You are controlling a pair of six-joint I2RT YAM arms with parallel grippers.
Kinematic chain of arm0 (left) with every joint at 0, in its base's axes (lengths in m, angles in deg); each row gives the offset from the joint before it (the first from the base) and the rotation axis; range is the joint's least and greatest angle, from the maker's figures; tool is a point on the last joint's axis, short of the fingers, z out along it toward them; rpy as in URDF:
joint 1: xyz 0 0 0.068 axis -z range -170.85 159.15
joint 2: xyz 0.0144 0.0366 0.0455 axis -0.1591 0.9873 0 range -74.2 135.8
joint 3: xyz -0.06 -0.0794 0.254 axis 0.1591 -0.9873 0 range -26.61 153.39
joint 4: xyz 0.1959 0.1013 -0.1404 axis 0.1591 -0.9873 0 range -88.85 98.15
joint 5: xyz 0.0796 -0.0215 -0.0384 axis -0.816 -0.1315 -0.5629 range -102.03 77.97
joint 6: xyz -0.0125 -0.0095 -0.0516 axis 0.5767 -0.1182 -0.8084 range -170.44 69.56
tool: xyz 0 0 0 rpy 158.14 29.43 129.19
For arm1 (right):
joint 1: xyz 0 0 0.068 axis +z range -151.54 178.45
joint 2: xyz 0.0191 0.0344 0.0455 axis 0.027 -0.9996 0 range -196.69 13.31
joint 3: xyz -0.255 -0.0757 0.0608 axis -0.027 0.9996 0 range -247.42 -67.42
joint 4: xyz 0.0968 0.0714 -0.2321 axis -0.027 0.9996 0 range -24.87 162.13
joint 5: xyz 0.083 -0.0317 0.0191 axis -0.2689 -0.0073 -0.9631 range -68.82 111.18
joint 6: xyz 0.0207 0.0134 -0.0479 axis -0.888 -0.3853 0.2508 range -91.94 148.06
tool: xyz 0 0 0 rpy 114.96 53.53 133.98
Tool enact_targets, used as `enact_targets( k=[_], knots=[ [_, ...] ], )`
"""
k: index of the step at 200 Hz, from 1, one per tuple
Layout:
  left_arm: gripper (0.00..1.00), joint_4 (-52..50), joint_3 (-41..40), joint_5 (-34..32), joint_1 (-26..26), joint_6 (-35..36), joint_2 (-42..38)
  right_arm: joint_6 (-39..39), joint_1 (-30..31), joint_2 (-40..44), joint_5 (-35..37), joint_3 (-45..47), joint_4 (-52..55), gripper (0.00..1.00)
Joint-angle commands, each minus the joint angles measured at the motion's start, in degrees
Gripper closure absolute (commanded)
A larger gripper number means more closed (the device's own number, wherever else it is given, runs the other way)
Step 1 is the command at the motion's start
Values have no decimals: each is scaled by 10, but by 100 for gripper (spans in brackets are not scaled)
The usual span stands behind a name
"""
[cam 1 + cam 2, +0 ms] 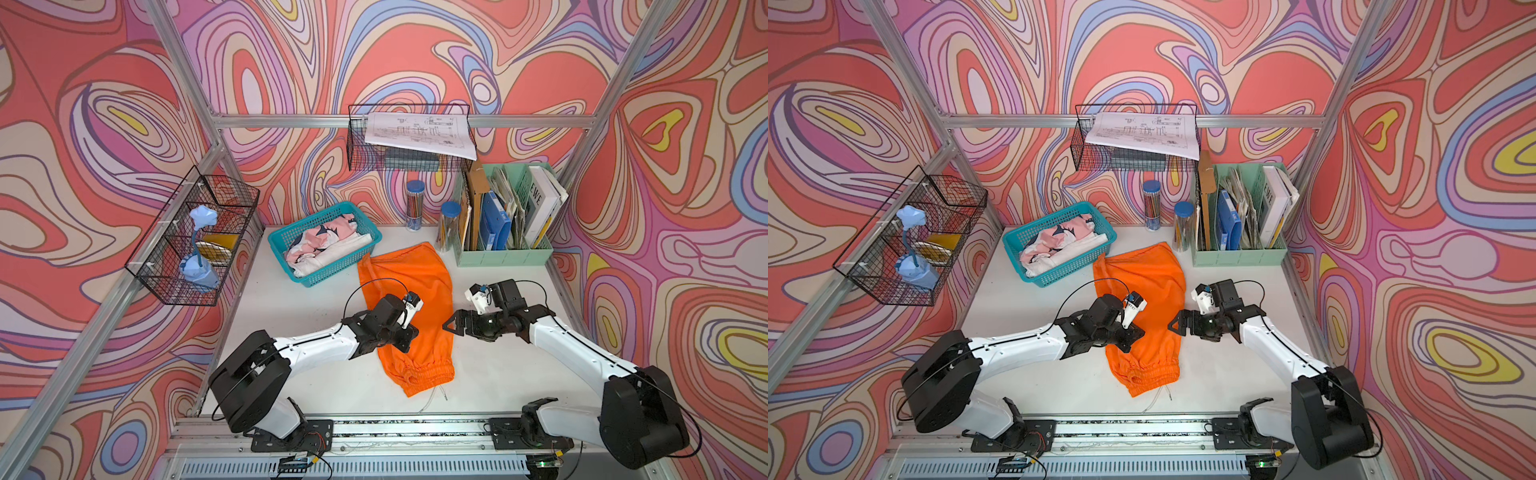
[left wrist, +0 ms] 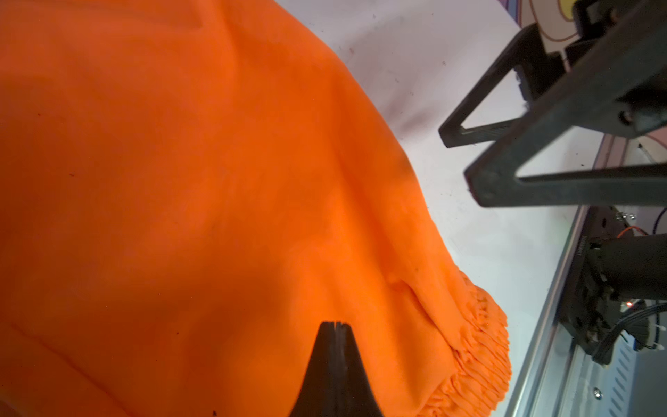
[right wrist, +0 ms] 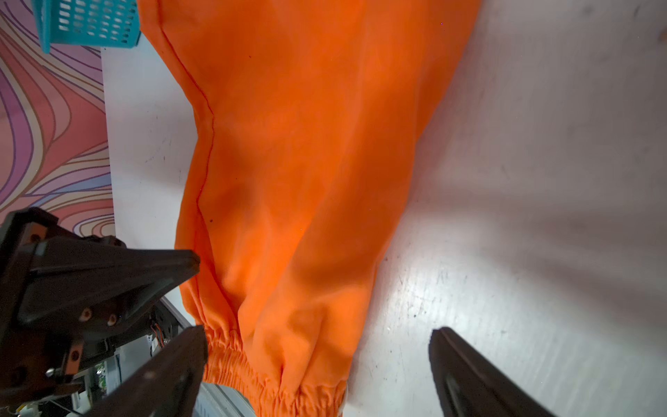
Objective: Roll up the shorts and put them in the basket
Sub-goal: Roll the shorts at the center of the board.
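Lying on the table: I see the shorts [image 1: 409, 291] [image 1: 1142, 282] flat as one long orange strip, folded lengthwise, about mid-way across the white table [image 1: 291, 328].
Waistband: the gathered elastic end faces the arm bases. A thin white drawstring [image 1: 436, 392] trails off it onto bare table.
Far end: the hem sits between the teal basket [image 1: 332, 274] and the green file rack [image 1: 498, 258]. It is just beside the basket's corner, and I cannot tell whether they touch.
Left fingers: my left fingers [image 1: 405, 334] [image 2: 335, 330] are pressed tightly together, tips meeting. From the left wrist view they sit over the orange fabric a little short of the waistband, with no cloth visible between them. The tips do not touch the fabric.
Right fingers: my right fingers [image 1: 457, 322] [image 3: 166, 368] are spread wide and hold nothing. They point at the strip's right edge from over bare table. In the right wrist view one finger lines up with the waistband and its partner with bare table.
Facing: the two sets of fingers meet across the shorts, left over the cloth and right just off it.
Basket contents: a pink, white and navy patterned cloth [image 1: 324, 237] beside a plain white cloth [image 1: 328, 259].
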Motion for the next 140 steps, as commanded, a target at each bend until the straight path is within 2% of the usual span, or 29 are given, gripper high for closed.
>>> enact_targets(
  k=[1, 43, 75, 106, 140],
  knots=[
    [100, 34, 2, -6, 1, -12, 24, -38, 15, -3, -27, 33, -1, 4],
    [100, 1, 36, -36, 1, -17, 95, -76, 22, 18, -71, 97, -47, 5],
    [100, -28, 66, -64, 1, -13, 139, -104, 52, 11, -94, 124, -99, 7],
    [100, -31, 77, -74, 1, -5, 157, -120, 61, -17, -105, 143, -129, 15],
    [100, -35, 86, -81, -3, 2, 176, -129, 64, -12, -120, 169, -138, 15]
  ],
)
